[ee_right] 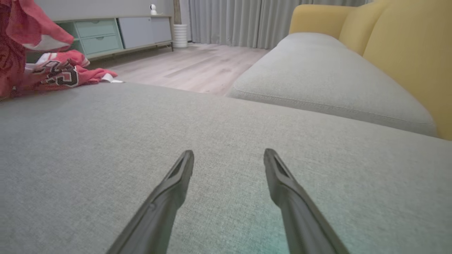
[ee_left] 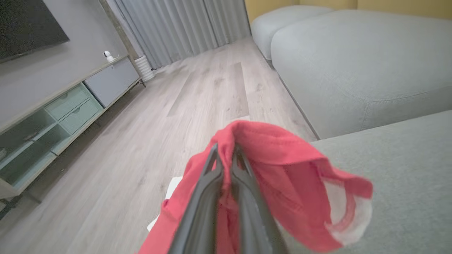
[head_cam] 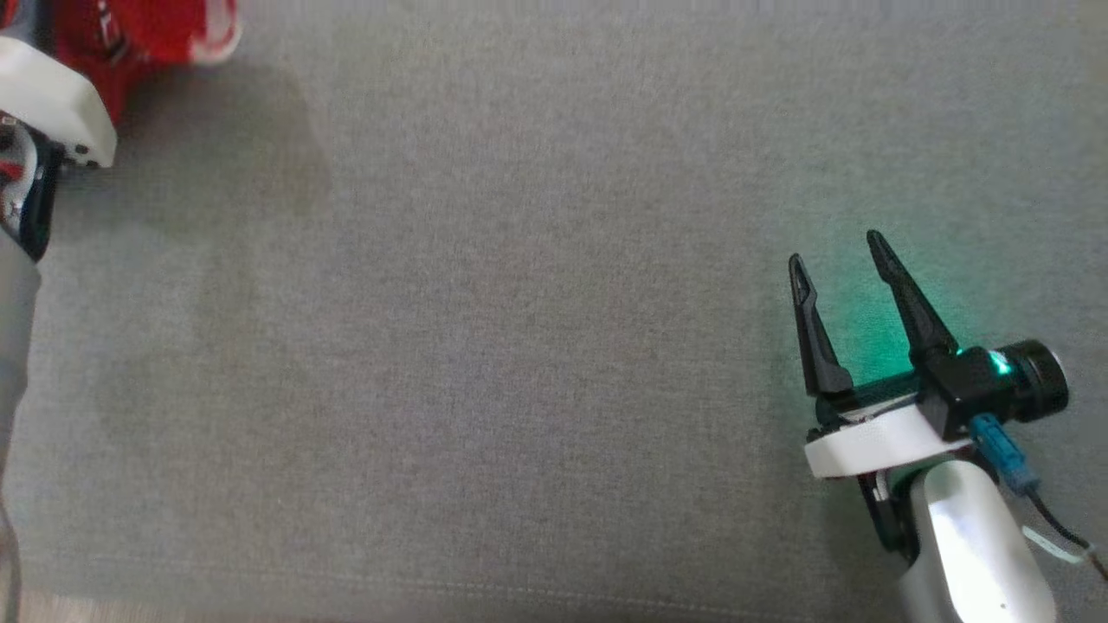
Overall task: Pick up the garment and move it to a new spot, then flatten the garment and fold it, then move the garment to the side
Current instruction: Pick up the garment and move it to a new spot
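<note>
At upper left, the left tool (ee_left: pixel 226 148) — fingers pinched together on a fold of the red garment (ee_left: pixel 289 169), part raised, the rest lying at the far left of the grey sofa seat (head_cam: pixel 554 346). At lower right, the right tool (head_cam: pixel 834 247) — fingers spread apart, empty, low over the seat.

The right gripper (head_cam: pixel 836 251) has two long, tapering black fingers (head_cam: pixel 814 337) on a black block (head_cam: pixel 961 385) lit green, then a white collar (head_cam: pixel 866 446) and glossy white forearm (head_cam: pixel 969 536); a blue plug (head_cam: pixel 1004 452) trails black cable (head_cam: pixel 1052 519). Upper left, a white wrist housing (head_cam: pixel 52 104).
</note>
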